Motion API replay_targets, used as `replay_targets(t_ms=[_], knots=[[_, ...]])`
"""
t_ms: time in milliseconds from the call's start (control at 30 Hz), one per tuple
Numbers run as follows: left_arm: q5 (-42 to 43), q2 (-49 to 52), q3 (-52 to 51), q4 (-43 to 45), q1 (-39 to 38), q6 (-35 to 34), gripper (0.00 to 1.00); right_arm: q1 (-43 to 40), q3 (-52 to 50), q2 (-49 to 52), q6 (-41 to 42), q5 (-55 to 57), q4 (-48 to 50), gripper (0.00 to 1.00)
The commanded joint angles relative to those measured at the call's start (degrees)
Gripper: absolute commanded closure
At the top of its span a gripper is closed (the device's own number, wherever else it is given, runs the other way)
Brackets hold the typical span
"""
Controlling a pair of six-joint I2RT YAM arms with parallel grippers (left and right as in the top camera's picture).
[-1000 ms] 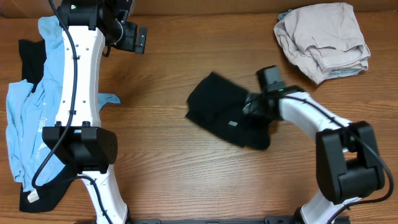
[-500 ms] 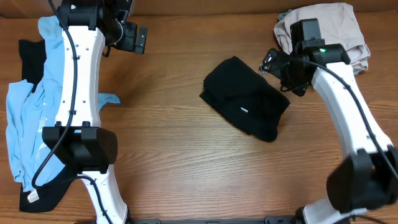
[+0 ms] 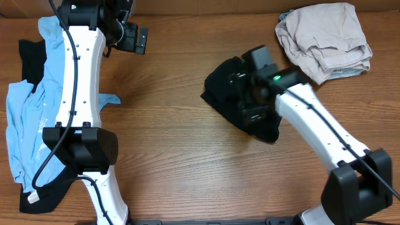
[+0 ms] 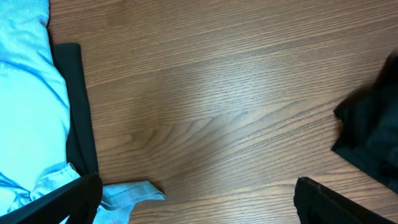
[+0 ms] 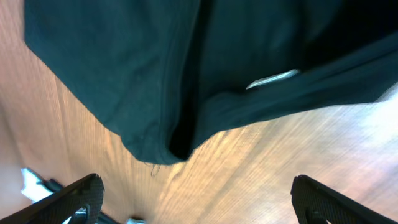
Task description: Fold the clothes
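The black shirt (image 3: 225,87) lies folded in a compact bundle on the wooden table, right of centre. My right gripper (image 3: 251,103) hovers over its middle, open and empty. In the right wrist view the black shirt (image 5: 124,74) fills the top with its small white label (image 5: 272,79), and my right gripper (image 5: 199,208) has its jaws spread wide above bare wood. My left gripper (image 3: 133,39) is at the far left back, open and empty, also seen in the left wrist view (image 4: 199,205). The shirt's edge (image 4: 373,130) shows at that view's right.
A light blue garment (image 3: 34,100) lies over a black one (image 3: 28,53) along the left edge; both show in the left wrist view (image 4: 25,74), (image 4: 78,118). A crumpled beige pile (image 3: 325,37) sits at the back right corner.
The black shirt shifted right and back a second ago. My right arm swung up toward the beige pile, then came back over the shirt. The left arm has not moved.
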Motion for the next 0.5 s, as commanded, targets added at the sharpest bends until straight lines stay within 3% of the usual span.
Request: replay_targets(t_ms=[0,133,467], knots=[[0.1,0.4,-0.3,-0.2,0.0,-0.6,0.00,1.4,-5.1,1.1,9.9,3.1,5.9,0.01],[0.0,0.4,-0.3,-0.1,0.0,-0.6,0.00,1.5,-9.4,3.0,13.9,3.5,10.1,0.03],[0.1,0.4,-0.3,-0.1,0.0,-0.6,0.00,1.5,-12.6,6.5,14.1,3.8,11.7,0.03]])
